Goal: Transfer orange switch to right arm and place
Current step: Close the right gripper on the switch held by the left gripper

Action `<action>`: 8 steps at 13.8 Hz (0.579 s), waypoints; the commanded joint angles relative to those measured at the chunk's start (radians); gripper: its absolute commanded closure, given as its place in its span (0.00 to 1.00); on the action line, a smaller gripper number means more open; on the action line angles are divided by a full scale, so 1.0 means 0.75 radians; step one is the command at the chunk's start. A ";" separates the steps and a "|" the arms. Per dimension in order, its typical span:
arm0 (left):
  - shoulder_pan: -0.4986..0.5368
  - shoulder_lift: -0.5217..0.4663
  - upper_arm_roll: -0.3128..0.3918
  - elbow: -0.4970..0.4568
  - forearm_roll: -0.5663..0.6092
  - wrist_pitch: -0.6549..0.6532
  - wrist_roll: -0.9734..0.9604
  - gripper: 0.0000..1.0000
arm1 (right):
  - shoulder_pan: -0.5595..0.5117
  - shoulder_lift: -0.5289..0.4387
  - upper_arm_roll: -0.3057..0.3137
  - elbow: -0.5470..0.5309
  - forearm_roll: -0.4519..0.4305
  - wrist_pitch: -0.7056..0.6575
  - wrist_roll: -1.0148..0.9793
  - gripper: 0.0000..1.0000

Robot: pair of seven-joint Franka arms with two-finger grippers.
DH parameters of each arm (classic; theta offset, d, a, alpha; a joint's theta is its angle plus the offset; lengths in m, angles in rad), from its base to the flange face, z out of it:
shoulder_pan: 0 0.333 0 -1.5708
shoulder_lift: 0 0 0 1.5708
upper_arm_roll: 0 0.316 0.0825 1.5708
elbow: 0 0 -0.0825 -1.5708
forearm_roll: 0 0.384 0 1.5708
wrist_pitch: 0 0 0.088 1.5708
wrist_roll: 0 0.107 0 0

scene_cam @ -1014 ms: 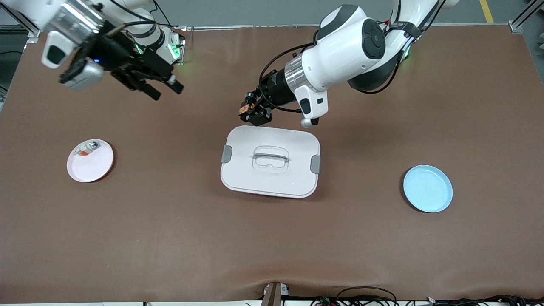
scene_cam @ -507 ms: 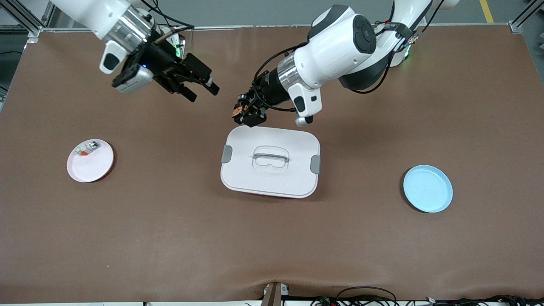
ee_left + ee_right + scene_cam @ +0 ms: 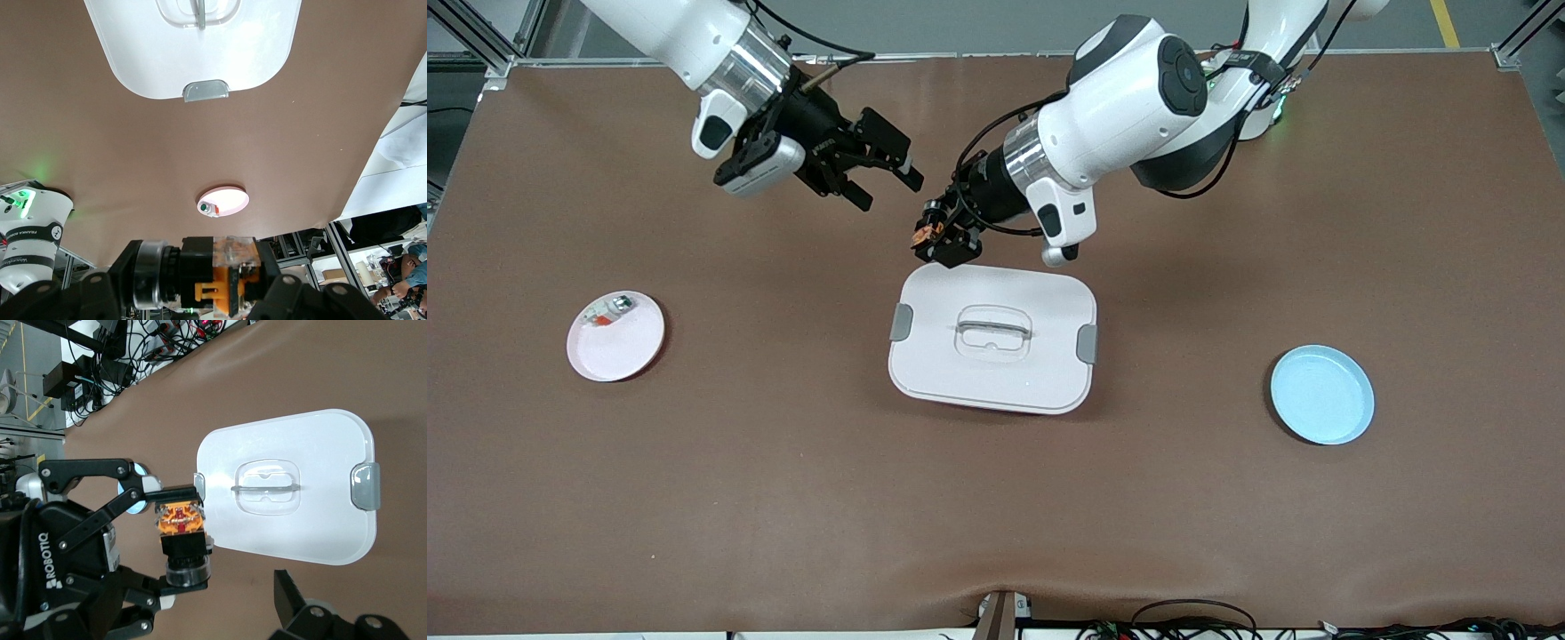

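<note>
Left pincer (image 3: 935, 238) is clamped tight on the orange switch (image 3: 919, 236), hanging high above the worktop (image 3: 783, 498) at the rim of the white lidded box (image 3: 992, 338), on the side toward the robot bases. Right beside it, toward the right arm's end, the right pincer (image 3: 882, 174) is up in the air with fingers spread wide and nothing between them, aimed at the switch but apart from it. Out past the right pincer sits the pink plate (image 3: 624, 351) carrying a small whitish part (image 3: 608, 311). At the left arm's end lies the blue plate (image 3: 1322, 395).
</note>
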 commanded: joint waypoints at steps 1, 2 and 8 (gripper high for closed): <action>-0.012 0.005 0.005 0.015 0.038 0.018 -0.035 0.69 | 0.021 0.073 -0.010 0.050 0.017 0.059 -0.022 0.00; -0.014 0.007 0.005 0.017 0.040 0.018 -0.035 0.69 | 0.023 0.093 -0.010 0.054 0.017 0.082 -0.024 0.00; -0.012 0.005 0.005 0.013 0.047 0.018 -0.035 0.69 | 0.045 0.177 -0.008 0.101 0.019 0.133 -0.024 0.00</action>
